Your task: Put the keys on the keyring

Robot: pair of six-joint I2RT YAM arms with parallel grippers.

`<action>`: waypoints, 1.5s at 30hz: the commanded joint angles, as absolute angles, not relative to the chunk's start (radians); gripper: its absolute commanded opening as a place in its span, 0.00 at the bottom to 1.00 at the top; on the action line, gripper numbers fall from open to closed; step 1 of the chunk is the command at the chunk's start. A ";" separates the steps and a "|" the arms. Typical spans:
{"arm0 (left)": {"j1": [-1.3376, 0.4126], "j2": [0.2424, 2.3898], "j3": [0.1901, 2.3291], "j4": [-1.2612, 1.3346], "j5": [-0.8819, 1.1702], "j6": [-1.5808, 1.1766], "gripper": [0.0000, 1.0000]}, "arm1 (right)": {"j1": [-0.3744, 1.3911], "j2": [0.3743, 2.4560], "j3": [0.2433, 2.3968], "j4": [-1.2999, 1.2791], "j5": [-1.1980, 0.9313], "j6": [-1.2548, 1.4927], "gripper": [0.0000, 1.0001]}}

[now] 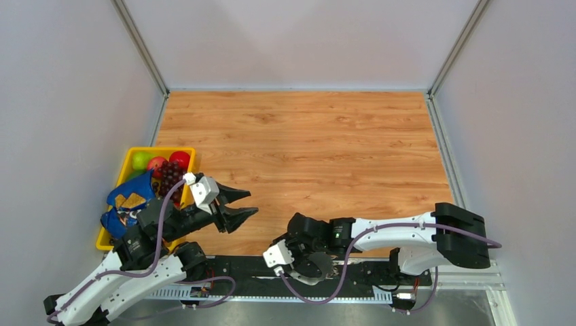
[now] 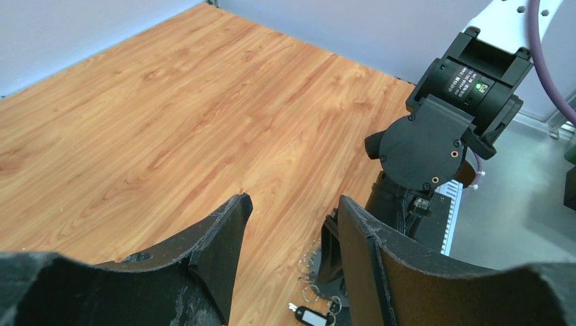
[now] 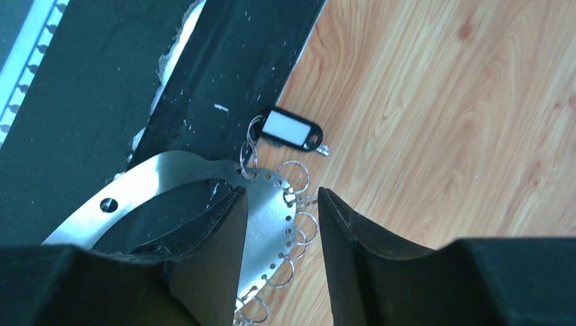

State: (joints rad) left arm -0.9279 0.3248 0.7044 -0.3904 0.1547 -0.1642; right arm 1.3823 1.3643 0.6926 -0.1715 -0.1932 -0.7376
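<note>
The keyring (image 3: pixel 176 170) is a flat silvery hoop with holes along its rim and small wire rings (image 3: pixel 302 227) hanging from them. It lies half on the black base strip and half on the wood. My right gripper (image 3: pixel 280 193) points down over it, open. One finger stands inside the hoop and the other outside, and the rim passes between them with a gap. One key (image 3: pixel 289 130), with a black head and a white label, lies by the rim, its small ring at the hoop's edge. It also shows in the left wrist view as the key (image 2: pixel 312 316). My left gripper (image 1: pixel 253 202) hovers open and empty to the left.
A yellow bin (image 1: pixel 129 159) holding fruit and a blue bag stands at the left, behind my left arm. The black base strip (image 3: pixel 224 61) runs along the near table edge. My right arm's wrist (image 2: pixel 435 142) rises close in front of the left gripper. Grey walls enclose the table.
</note>
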 commanded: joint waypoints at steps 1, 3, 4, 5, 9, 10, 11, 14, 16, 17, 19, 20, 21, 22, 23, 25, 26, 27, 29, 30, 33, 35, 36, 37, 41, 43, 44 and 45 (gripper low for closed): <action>-0.930 0.300 0.693 -0.397 0.142 -0.141 0.61 | 1.402 1.403 0.750 -0.131 -0.228 -0.786 0.47; -0.930 0.291 0.691 -0.397 0.140 -0.140 0.61 | 1.409 1.420 0.758 -0.138 -0.236 -0.790 0.47; -0.930 0.288 0.690 -0.398 0.139 -0.140 0.61 | 1.412 1.429 0.762 -0.143 -0.238 -0.792 0.46; -0.931 0.286 0.689 -0.399 0.137 -0.138 0.61 | 1.416 1.437 0.767 -0.150 -0.240 -0.794 0.46; -0.930 0.282 0.687 -0.404 0.136 -0.138 0.61 | 1.427 1.459 0.779 -0.181 -0.236 -0.809 0.44; -0.930 0.281 0.688 -0.404 0.136 -0.138 0.61 | 1.429 1.461 0.784 -0.187 -0.236 -0.811 0.44; -0.930 0.280 0.687 -0.404 0.136 -0.137 0.62 | 1.431 1.464 0.786 -0.192 -0.236 -0.811 0.44; -0.930 0.277 0.686 -0.407 0.134 -0.137 0.61 | 1.433 1.475 0.792 -0.203 -0.238 -0.812 0.42; -0.931 0.274 0.687 -0.407 0.132 -0.137 0.61 | 1.433 1.483 0.797 -0.209 -0.236 -0.811 0.41; -0.930 0.272 0.687 -0.408 0.130 -0.137 0.61 | 1.433 1.489 0.800 -0.211 -0.236 -0.811 0.41; -0.930 0.269 0.684 -0.408 0.129 -0.137 0.62 | 1.432 1.499 0.806 -0.217 -0.235 -0.816 0.38; -0.930 0.267 0.685 -0.409 0.127 -0.137 0.62 | 1.433 1.504 0.808 -0.219 -0.236 -0.820 0.37; -0.930 0.266 0.684 -0.409 0.126 -0.137 0.62 | 1.433 1.512 0.810 -0.224 -0.237 -0.823 0.36; -0.930 0.266 0.684 -0.409 0.124 -0.137 0.62 | 1.434 1.519 0.812 -0.227 -0.236 -0.825 0.35; -0.931 0.265 0.684 -0.409 0.123 -0.137 0.62 | 1.433 1.527 0.814 -0.232 -0.235 -0.826 0.36; -0.931 0.267 0.684 -0.409 0.124 -0.137 0.62 | 1.434 1.534 0.815 -0.233 -0.236 -0.827 0.36; -0.931 0.268 0.684 -0.409 0.124 -0.137 0.62 | 1.433 1.537 0.816 -0.233 -0.234 -0.827 0.36; -0.931 0.268 0.684 -0.409 0.124 -0.135 0.62 | 1.433 1.539 0.817 -0.234 -0.232 -0.827 0.36; -0.930 0.268 0.685 -0.411 0.123 -0.134 0.62 | 1.434 1.548 0.820 -0.235 -0.227 -0.826 0.36; -0.930 0.268 0.685 -0.411 0.123 -0.134 0.62 | 1.433 1.551 0.821 -0.237 -0.226 -0.825 0.36; -0.931 0.265 0.684 -0.413 0.120 -0.132 0.62 | 1.433 1.560 0.832 -0.240 -0.229 -0.821 0.35; -0.930 0.263 0.683 -0.414 0.117 -0.132 0.62 | 1.432 1.569 0.839 -0.242 -0.225 -0.821 0.34; -0.930 0.263 0.683 -0.414 0.116 -0.132 0.62 | 1.432 1.572 0.840 -0.243 -0.223 -0.823 0.34; -0.930 0.262 0.683 -0.415 0.115 -0.132 0.62 | 1.431 1.578 0.841 -0.245 -0.223 -0.825 0.33; -0.930 0.262 0.683 -0.416 0.115 -0.130 0.62 | 1.431 1.595 0.846 -0.251 -0.220 -0.825 0.30; -0.931 0.262 0.683 -0.416 0.116 -0.129 0.62 | 1.431 1.603 0.847 -0.254 -0.215 -0.825 0.29; -0.930 0.261 0.683 -0.417 0.116 -0.129 0.62 | 1.431 1.607 0.848 -0.255 -0.212 -0.825 0.29; -0.930 0.262 0.683 -0.417 0.117 -0.129 0.62 | 1.430 1.610 0.848 -0.257 -0.206 -0.825 0.29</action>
